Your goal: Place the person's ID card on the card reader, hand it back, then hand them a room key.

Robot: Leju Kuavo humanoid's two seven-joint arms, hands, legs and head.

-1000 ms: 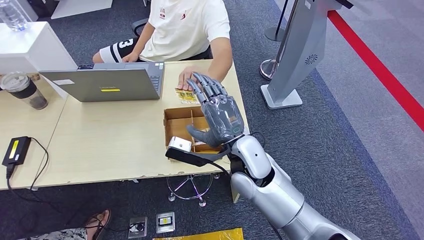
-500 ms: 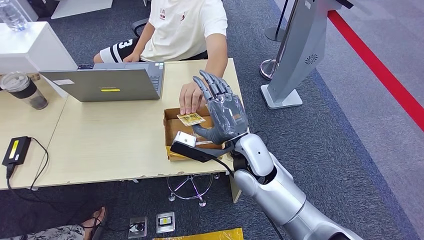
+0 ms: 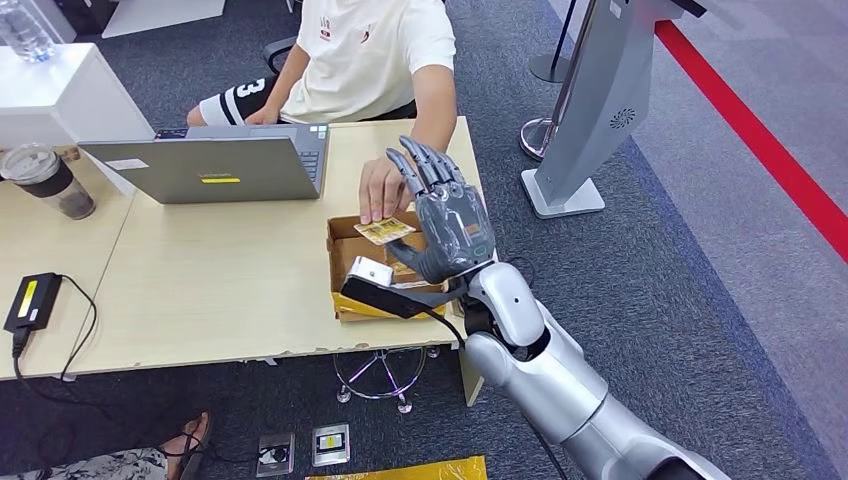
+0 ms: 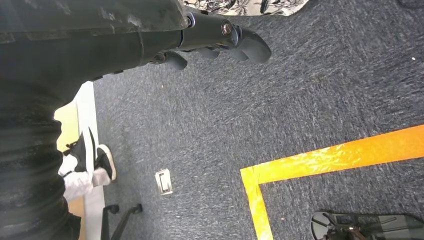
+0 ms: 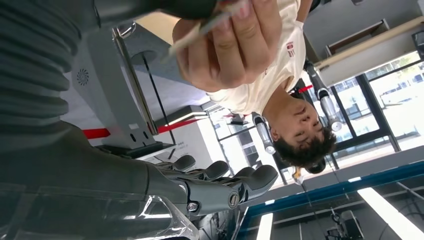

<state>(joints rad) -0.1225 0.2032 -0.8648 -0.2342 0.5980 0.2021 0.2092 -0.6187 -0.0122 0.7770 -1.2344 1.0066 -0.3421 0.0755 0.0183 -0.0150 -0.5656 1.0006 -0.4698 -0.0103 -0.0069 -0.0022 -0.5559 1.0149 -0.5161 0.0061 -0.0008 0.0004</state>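
Since the earlier frames, the ID card has been lifted off the tabletop by the person's hand and brought up against the right hand, which has stayed about where it was. The card is seen as a small yellowish rectangle with darker print, held nearly flat by its far edge between the person's fingertips. Its near end lies just beside the grey thumb of the right hand; whether it is touched cannot be told. The right hand is held upright with the fingers spread wide and nothing gripped.

Below the card, an open cardboard box with dividers is set at the right end of the tabletop, close to the front and right edges. Bare tabletop is left between the box and the black card reader near the left front edge. A grey laptop is set behind that stretch, and a lidded cup at the far left.

The left hand is hung over grey carpet, fingers loosely curled, nothing held.
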